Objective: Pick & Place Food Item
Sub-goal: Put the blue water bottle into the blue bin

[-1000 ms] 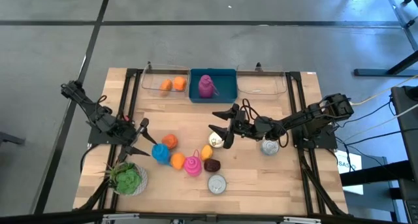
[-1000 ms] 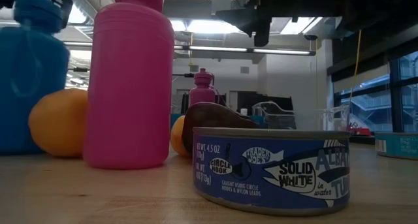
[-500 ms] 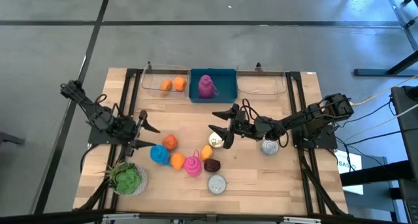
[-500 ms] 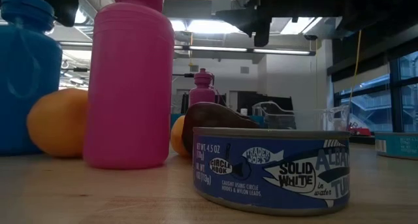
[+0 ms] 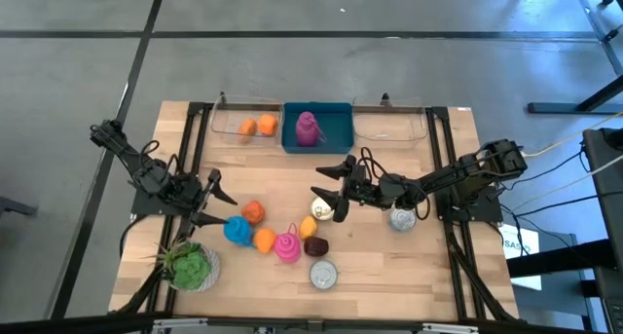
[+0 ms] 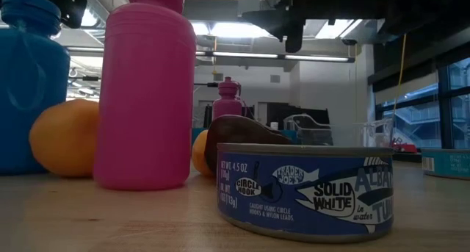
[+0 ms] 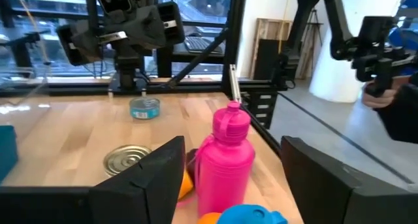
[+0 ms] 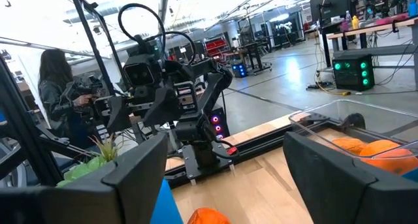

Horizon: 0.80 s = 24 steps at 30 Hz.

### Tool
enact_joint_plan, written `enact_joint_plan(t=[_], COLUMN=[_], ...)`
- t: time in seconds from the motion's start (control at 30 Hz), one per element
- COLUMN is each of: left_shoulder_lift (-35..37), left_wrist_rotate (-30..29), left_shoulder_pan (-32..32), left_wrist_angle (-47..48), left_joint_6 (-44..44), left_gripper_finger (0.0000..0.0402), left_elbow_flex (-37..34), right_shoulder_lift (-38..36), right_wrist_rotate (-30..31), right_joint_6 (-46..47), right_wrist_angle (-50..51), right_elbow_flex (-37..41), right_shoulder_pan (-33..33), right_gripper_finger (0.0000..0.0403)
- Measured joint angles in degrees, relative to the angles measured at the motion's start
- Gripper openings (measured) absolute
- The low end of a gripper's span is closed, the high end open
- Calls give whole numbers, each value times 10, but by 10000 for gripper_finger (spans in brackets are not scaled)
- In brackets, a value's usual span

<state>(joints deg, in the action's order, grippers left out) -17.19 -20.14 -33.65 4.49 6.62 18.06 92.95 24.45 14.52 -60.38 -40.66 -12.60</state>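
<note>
Near the table's middle lie a blue bottle (image 5: 237,229), two oranges (image 5: 253,212) (image 5: 264,240), a pink bottle (image 5: 287,246), a brown item (image 5: 315,245), a yellow item (image 5: 308,227) and a tuna can (image 5: 323,273). My left gripper (image 5: 207,201) is open just left of the blue bottle. In the left wrist view its fingers frame the blue cap (image 7: 251,215) and the pink bottle (image 7: 225,159). My right gripper (image 5: 331,178) is open above a silver can (image 5: 321,209).
Along the far edge stand a clear bin with oranges (image 5: 255,127), a blue bin (image 5: 336,134) holding a pink bottle, and a clear bin (image 5: 389,128). A potted plant (image 5: 190,266) sits at the near left, another can (image 5: 402,217) under the right arm. A person (image 8: 55,87) stands beyond the table.
My left gripper has moved a little up and toward the table's far edge, and stays open. The right arm has kept still.
</note>
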Motion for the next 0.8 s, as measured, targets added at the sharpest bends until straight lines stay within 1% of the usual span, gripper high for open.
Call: enact_joint_plan(t=[0.13, 0.37, 0.43, 0.5, 0.63, 0.8], left_shoulder_lift=[0, 0, 0, 0, 0, -3], left_wrist_rotate=[3, 5, 7, 7, 11, 22], left_shoulder_pan=[0, 0, 0, 0, 0, 0], left_wrist_angle=[6, 16, 17, 19, 38, 65], left_joint_6=[17, 18, 8, 10, 24, -6], left_gripper_finger=[283, 369, 389, 397, 395, 394], left_elbow_flex=[0, 0, 0, 0, 0, 0], right_shoulder_lift=[0, 0, 0, 0, 0, 0], right_wrist_rotate=[0, 0, 0, 0, 0, 0], right_joint_6=[0, 0, 0, 0, 0, 5], right_wrist_angle=[0, 0, 0, 0, 0, 0], right_elbow_flex=[0, 0, 0, 0, 0, 0], right_shoulder_pan=[0, 0, 0, 0, 0, 0], right_gripper_finger=[306, 306, 306, 306, 306, 306])
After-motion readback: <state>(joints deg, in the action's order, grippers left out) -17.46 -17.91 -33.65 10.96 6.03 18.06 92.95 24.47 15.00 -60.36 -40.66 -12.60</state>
